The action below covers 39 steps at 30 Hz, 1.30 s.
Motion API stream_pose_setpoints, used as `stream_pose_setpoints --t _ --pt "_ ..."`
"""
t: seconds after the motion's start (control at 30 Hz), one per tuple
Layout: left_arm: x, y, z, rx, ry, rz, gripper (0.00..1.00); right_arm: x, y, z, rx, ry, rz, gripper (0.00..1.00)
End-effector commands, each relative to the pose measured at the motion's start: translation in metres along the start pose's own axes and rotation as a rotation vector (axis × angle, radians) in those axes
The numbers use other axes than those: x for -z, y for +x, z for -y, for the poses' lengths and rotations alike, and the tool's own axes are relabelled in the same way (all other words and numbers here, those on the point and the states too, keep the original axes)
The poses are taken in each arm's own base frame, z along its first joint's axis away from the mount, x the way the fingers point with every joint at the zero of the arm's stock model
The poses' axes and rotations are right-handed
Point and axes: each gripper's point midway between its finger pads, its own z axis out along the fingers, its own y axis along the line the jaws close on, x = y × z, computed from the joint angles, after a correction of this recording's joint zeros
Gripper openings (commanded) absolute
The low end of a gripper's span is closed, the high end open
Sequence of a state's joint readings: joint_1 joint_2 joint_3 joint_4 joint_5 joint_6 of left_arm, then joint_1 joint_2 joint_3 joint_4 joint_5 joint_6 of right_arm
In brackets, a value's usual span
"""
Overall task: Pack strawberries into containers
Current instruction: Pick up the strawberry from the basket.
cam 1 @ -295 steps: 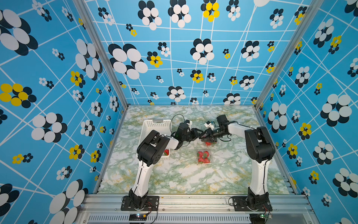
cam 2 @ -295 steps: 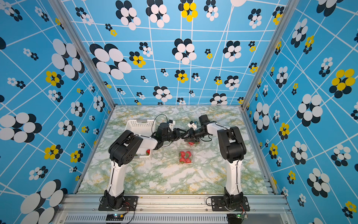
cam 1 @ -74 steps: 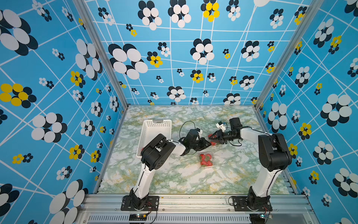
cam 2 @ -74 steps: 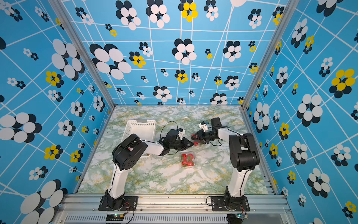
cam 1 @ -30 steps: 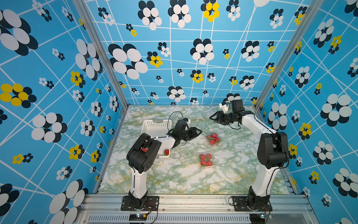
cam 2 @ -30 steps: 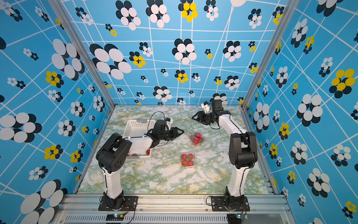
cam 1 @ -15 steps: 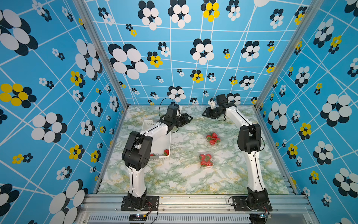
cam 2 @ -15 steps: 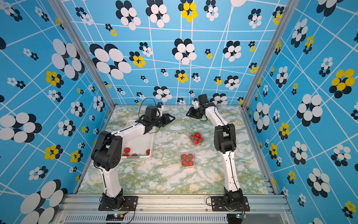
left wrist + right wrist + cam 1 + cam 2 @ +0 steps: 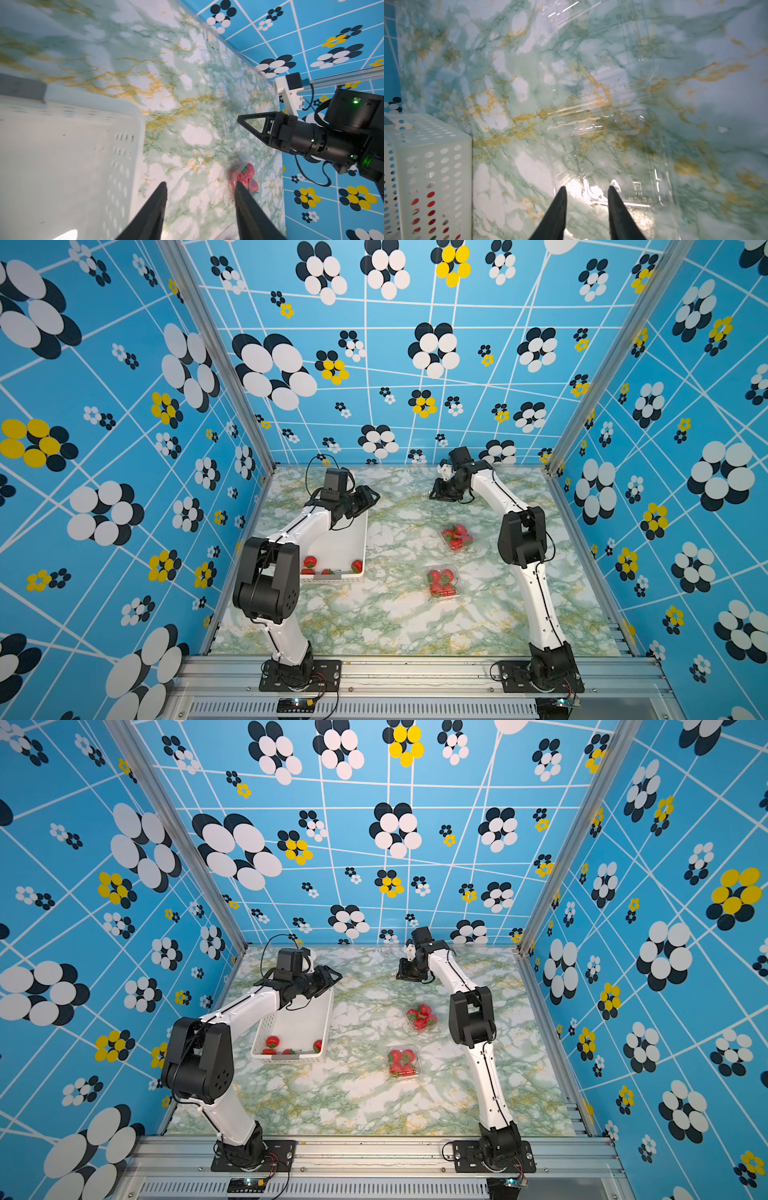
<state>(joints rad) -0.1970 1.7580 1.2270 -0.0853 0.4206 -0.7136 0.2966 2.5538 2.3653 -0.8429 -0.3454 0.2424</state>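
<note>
Top views are both showing the basket (image 9: 365, 543) sitting at the left, with a few strawberries (image 9: 309, 561) lying at its near end. The left gripper (image 9: 200, 184) is hovering by the basket's far corner, its fingers (image 9: 155, 209) standing wide apart and holding nothing.

Toward the middle, two containers (image 9: 444, 581) are sitting on the table (image 9: 374, 626), apart from each other, each holding a red cluster.

Farther back, the right gripper (image 9: 586, 188) is reaching down at an empty third container (image 9: 602, 124), which is lying open and nearly invisible against the marble. Its fingers are standing a little apart, straddling the near rim. Whether they are pinching it, I cannot tell.

That clear container is looking thin, light, springy and slippery. It is probably calling for a light pinch on the stiffer rim lip, not the flexing wall, and a slide rather than a lift. The strawberries are looking soft and easily bruised, so taking each across its broad shoulders just under the cap is seeming safer than pulling on the thin stem.
</note>
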Motion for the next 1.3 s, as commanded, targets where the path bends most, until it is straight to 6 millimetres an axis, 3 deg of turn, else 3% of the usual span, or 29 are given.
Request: stream_pose_setpoints --t 0.0,0.33,0.63,0.97,1.27 --pt "0.016 0.013 -0.028 0.008 -0.113 -0.040 0.53 -0.015 0.019 0.005 0.016 0.053 -0.073 0.34" --pt "0.034 0.023 -0.056 0.048 -0.167 -0.055 0.53 -0.026 0.042 -0.003 0.057 0.074 -0.147 0.33" --pt "0.058 0.022 -0.065 0.064 -0.168 -0.010 0.53 -0.023 0.071 -0.034 0.074 0.042 -0.211 0.33" --pt "0.093 0.025 -0.083 0.095 -0.177 0.049 0.53 -0.018 0.109 -0.086 0.117 -0.009 -0.250 0.34" --pt "0.110 0.034 -0.090 0.097 -0.181 0.054 0.55 -0.021 0.150 -0.137 0.161 -0.047 -0.278 0.34"
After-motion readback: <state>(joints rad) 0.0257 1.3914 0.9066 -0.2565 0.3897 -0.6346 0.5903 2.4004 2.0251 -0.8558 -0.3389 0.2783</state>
